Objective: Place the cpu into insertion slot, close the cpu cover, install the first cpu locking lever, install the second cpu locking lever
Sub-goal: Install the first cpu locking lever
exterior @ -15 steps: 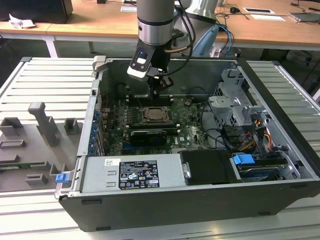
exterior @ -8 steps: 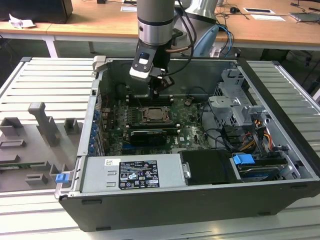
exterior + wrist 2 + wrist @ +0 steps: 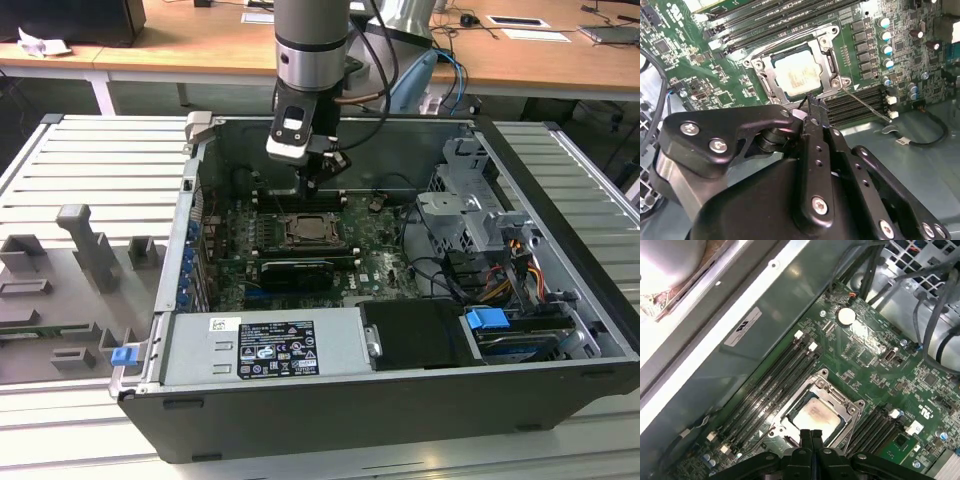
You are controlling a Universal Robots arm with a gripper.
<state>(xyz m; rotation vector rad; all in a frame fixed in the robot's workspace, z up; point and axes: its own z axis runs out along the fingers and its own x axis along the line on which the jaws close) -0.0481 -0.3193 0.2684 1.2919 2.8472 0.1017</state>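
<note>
The cpu [image 3: 796,75] lies flat in its socket on the green motherboard, silvery top up, and appears again in the first wrist view [image 3: 815,415]. The cpu cover [image 3: 826,60], a silvery frame, lies down around it [image 3: 840,399]. A thin metal locking lever [image 3: 867,104] runs from the socket's corner out over the memory slots. My gripper [image 3: 812,104] hangs just above the socket's edge, its black fingers pressed together and shut with nothing between them [image 3: 811,432]. In the exterior view the gripper [image 3: 308,190] sits over the socket [image 3: 316,232] inside the open case.
Memory slots [image 3: 775,385] flank the socket. A long black expansion card [image 3: 295,272] lies in front of it, then the power supply [image 3: 265,345]. A drive cage [image 3: 470,200] and cables [image 3: 480,275] fill the exterior view's right. Grey fixtures [image 3: 90,250] stand outside the case.
</note>
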